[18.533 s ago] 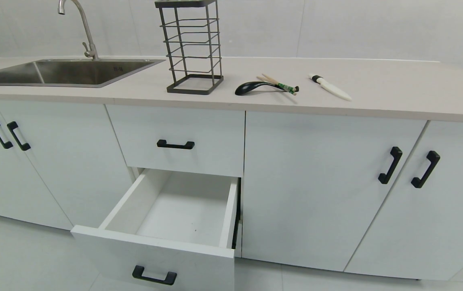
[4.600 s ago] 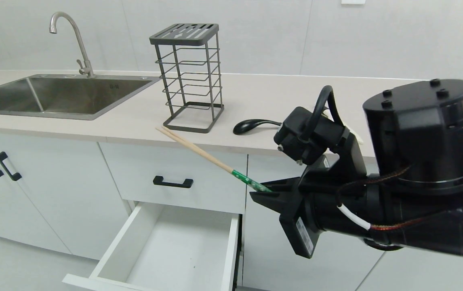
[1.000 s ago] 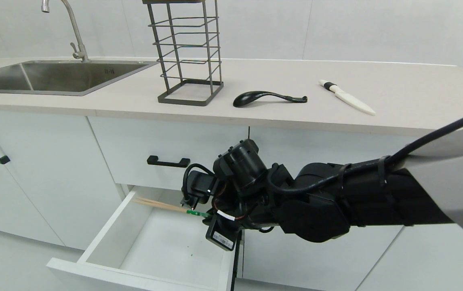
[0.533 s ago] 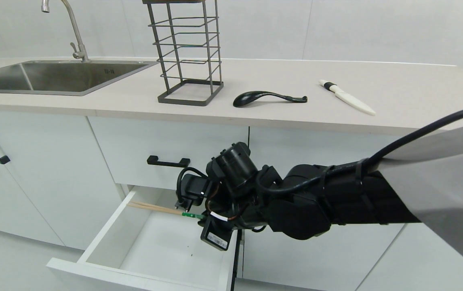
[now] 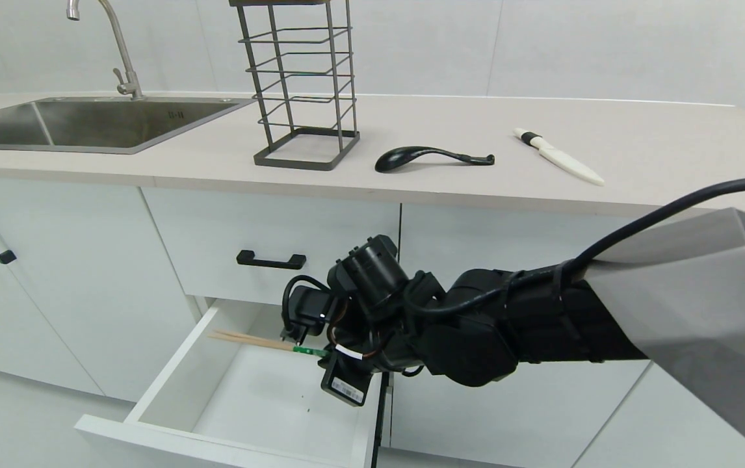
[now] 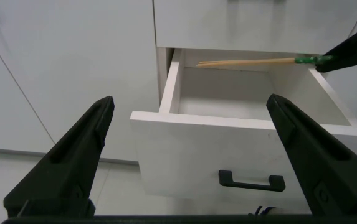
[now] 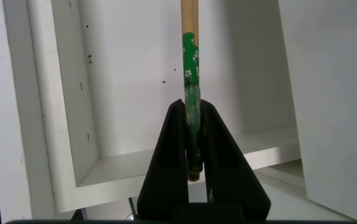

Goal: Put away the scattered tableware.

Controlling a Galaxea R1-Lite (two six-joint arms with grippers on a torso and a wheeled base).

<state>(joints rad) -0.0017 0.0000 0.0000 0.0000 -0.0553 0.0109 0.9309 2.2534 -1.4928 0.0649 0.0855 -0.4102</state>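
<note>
**Desk:** Where are the chopsticks?

**Me:** I have the chopsticks (image 5: 262, 340) lying level over the open drawer (image 5: 216, 437); their bare tips point toward its left wall; the right gripper (image 5: 322, 353) pinches their green ends, just inside the drawer's right wall.

**Desk:** Why hold them by the very end?

**Me:** My guess is that it lets the whole length span the drawer while the wrist stays at the drawer's edge; holding them low and flat should keep the drop short, so they won't bounce out.

**Desk:** Are the jaws truly closed?

**Me:** The right wrist view settles it; both jaws are pressed against the green part, with the drawer's white floor behind. From the head view I couldn't say, since the wrist blocks the fingertips.

**Desk:** And the other arm?

**Me:** The left gripper (image 6: 189, 102) sits low in front of the drawer, spread wide and holding nothing. Its camera gives me a front-on look that the head lacks; there the sticks sit above the drawer's rim, touching neither wall as far as I can judge.

**Desk:** What's left?

**Me:** The head view shows a spoon (image 5: 434, 156) and a knife (image 5: 558, 156) on the counter (image 5: 658, 136) above the drawer, the knife farther from it; a rack (image 5: 301, 84) stands up there too.
</note>
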